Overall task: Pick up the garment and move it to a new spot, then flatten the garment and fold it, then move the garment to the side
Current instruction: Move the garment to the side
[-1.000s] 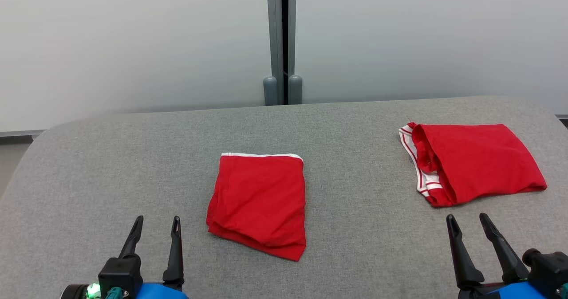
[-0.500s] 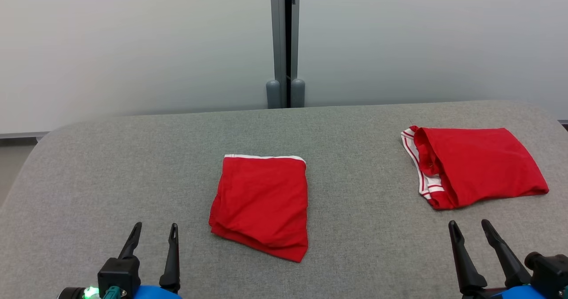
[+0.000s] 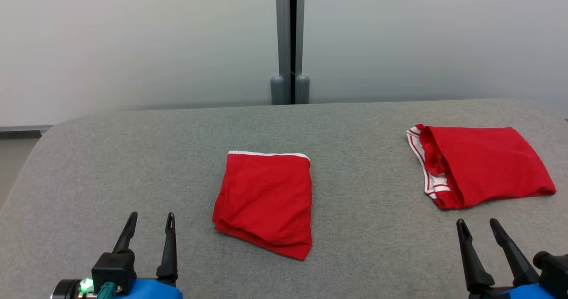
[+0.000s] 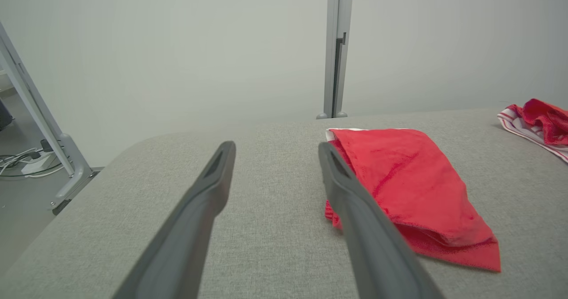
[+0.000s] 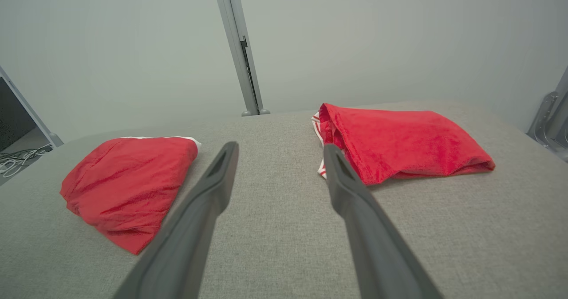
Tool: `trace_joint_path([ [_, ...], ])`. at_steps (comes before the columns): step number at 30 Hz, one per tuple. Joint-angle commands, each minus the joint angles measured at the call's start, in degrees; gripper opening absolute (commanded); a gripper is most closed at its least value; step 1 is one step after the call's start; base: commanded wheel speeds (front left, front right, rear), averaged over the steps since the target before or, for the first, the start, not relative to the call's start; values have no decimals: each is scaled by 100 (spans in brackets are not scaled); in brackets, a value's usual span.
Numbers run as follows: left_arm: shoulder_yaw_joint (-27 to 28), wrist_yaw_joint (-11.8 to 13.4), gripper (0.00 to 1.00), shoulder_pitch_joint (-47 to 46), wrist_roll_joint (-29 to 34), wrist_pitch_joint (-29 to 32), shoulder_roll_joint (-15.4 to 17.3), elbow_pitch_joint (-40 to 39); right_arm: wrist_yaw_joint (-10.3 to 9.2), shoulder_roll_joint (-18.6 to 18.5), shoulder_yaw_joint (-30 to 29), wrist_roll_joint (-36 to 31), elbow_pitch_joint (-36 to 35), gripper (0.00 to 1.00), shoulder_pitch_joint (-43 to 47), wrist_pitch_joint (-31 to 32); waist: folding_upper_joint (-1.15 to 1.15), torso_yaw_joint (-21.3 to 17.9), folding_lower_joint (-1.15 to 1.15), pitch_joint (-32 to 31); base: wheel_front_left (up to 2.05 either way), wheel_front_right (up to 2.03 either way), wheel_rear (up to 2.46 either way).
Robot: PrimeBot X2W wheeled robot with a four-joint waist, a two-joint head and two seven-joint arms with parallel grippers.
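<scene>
A folded red garment (image 3: 266, 201) with a white waistband edge lies at the middle of the grey padded table (image 3: 355, 245); it also shows in the left wrist view (image 4: 408, 188) and the right wrist view (image 5: 128, 183). A second folded red garment (image 3: 483, 163) with white-striped trim lies at the right (image 5: 399, 137). My left gripper (image 3: 151, 215) stands open at the lower left, left of the middle garment and apart from it (image 4: 276, 146). My right gripper (image 3: 477, 222) stands open at the lower right, just in front of the right garment, holding nothing (image 5: 280, 146).
A pale wall with a grey vertical post (image 3: 290, 41) rises behind the table's far edge. The table's rounded left corner (image 3: 40, 143) drops to the floor, where a metal frame leg (image 4: 40, 126) and cables (image 4: 22, 163) lie.
The whole picture has shifted slightly to the right, so the head camera has moved. Both garments lie as before, and both grippers stay open and low.
</scene>
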Motion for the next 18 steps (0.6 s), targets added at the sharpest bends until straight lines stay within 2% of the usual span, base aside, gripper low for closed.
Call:
trace_joint_path([
  [1, 9, 1, 100, -144, 16, -53, 30, -22, 3, 5, -33, -6, -30, 100, 36, 14, 0, 75, 0, 56, 0, 0, 0],
  [8, 11, -111, 100, -652, 73, -240, -43, -122, 3, 4, 23, -182, 289, 100, -532, 175, 0, 640, 0, 686, 0, 0, 0],
  [13, 23, -197, 100, -1079, 101, -423, -203, -62, 3, 2, 335, -156, 1012, 100, -1187, 172, 0, 1105, 0, 1177, 0, 0, 0],
  [18, 53, -304, 100, -1358, 81, -520, -372, 72, 3, -2, 702, 2, 2027, 100, -1923, 28, 0, 1460, 0, 1456, 0, 0, 0],
])
